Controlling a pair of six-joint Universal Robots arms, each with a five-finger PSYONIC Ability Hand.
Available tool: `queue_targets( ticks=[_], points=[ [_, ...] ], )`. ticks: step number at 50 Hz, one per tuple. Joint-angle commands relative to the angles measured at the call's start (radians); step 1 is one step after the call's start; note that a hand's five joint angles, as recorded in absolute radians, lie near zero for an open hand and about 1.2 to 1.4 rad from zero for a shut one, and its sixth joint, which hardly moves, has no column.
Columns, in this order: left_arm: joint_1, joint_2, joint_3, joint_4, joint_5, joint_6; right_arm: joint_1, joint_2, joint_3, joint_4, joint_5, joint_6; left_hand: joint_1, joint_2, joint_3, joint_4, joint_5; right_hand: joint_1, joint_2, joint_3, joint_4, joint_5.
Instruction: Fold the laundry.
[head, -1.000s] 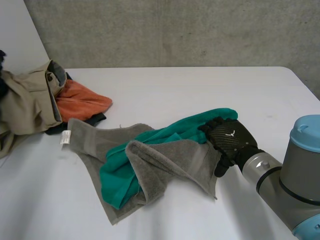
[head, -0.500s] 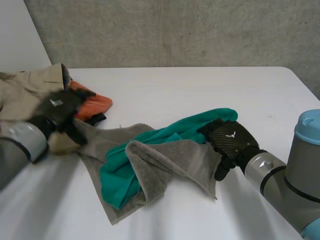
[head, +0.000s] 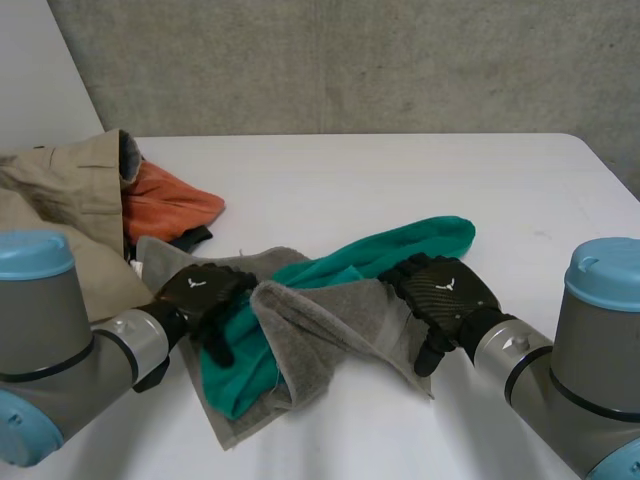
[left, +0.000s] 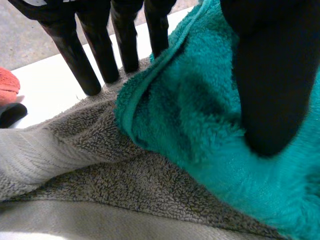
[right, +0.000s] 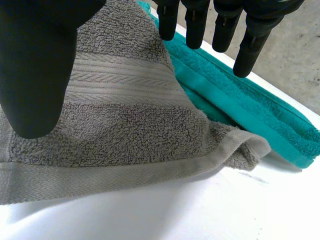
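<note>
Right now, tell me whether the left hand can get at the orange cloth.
Probably yes. The left hand is closing on the green towel, and the orange cloth lies uncovered just beyond; the beige garment overlaps only one edge.

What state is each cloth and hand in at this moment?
grey towel: crumpled, partly over the green towel
green towel: bunched, unfolded
orange cloth: heaped beside the beige garment
beige garment: heaped, unfolded
left hand: closing, on the green towel
right hand: open, over the grey towel

We see our left hand (left: 270, 75), fingers straight, above the teal towel (left: 200, 115) — grey towel (left: 100, 175) underneath, orange cloth (left: 7, 85) beyond.
</note>
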Motion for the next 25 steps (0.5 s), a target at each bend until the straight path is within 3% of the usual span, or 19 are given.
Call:
queue_targets(
  ticks=[1,6,10,17,23,25],
  points=[
    [-0.011,0.001,0.06,-0.009,-0.006,-0.016,0.015,0.019,0.004,-0.028,0.007,-0.001,0.88,0.927,0.926,0.924,0.92,-0.044,-0.03,-0.028,-0.209,-0.047],
    [0.038,0.085,0.15,0.011,-0.072,-0.043,0.012,0.016,0.004,-0.037,0.022,0.0,0.88,0.927,0.926,0.924,0.92,-0.044,-0.03,-0.028,-0.209,-0.047],
    [0.163,0.099,0.322,0.082,-0.202,-0.058,0.005,0.012,0.004,-0.04,0.024,0.0,0.88,0.927,0.926,0.924,0.92,-0.044,-0.03,-0.028,-0.209,-0.047],
    [0.398,-0.071,0.763,0.019,-0.389,-0.041,0.008,0.002,0.004,-0.04,0.022,-0.001,0.88,0.927,0.926,0.924,0.92,-0.044,-0.03,-0.028,-0.209,-0.047],
    [0.457,-0.224,0.98,-0.05,-0.472,-0.007,0.011,0.002,0.004,-0.04,0.025,-0.001,0.88,0.927,0.926,0.924,0.92,-0.044,-0.03,-0.028,-0.209,-0.047],
    [0.453,-0.257,0.989,-0.082,-0.45,-0.013,0.011,0.002,0.004,-0.039,0.022,-0.001,0.88,0.927,0.926,0.924,0.92,-0.044,-0.03,-0.028,-0.209,-0.047]
  ],
)
